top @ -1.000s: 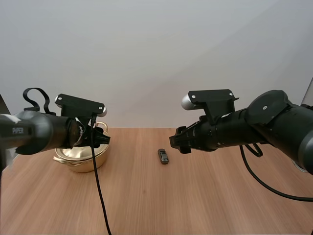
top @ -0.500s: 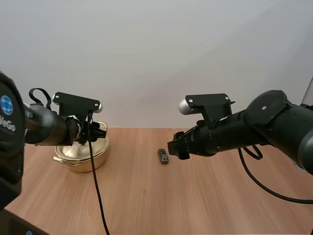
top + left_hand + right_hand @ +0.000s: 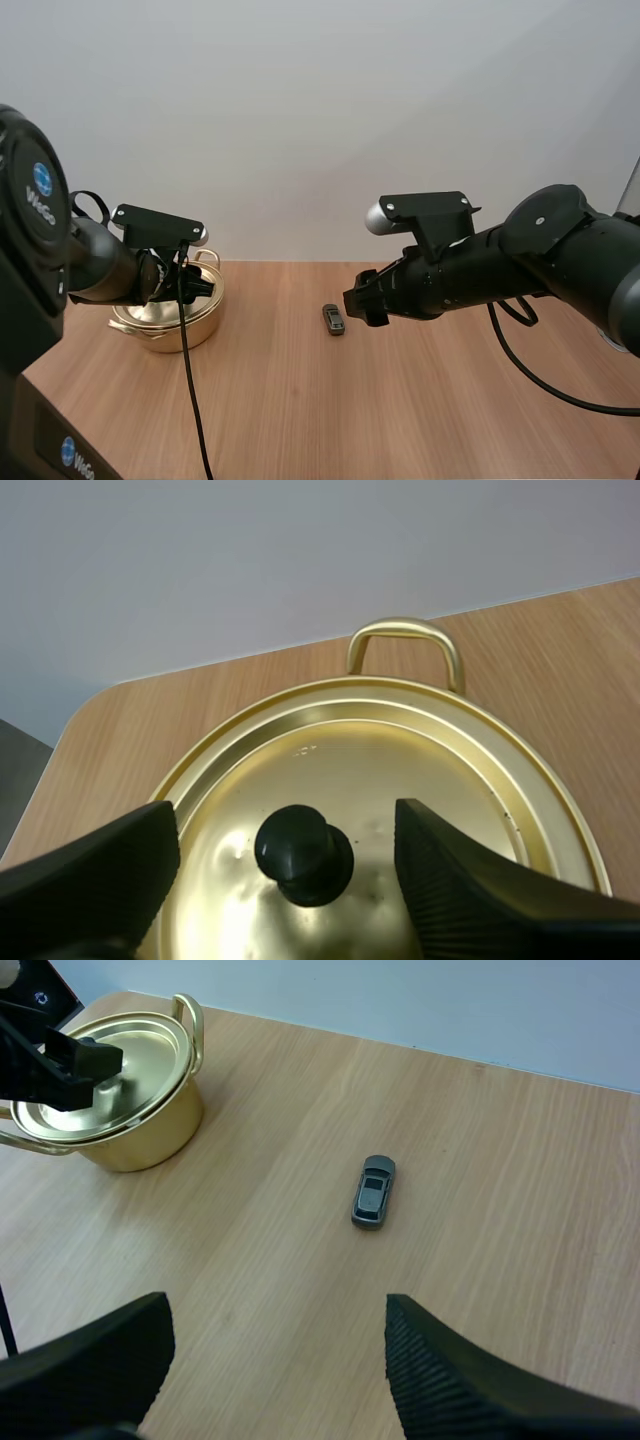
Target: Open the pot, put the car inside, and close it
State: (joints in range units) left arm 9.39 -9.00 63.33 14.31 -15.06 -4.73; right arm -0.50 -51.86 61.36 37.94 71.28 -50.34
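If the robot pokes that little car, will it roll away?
The car probably rolls if nudged along its length: it stands upright on the smooth, flat table. It looks tiny and hard, so likely light and stiff. Its rounded shell might slip from a loose pinch.

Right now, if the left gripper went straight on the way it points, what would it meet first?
Most likely the round black knob on the shiny gold metal lid: the left gripper stands open with the knob lined up between its fingers, though depth is unclear.
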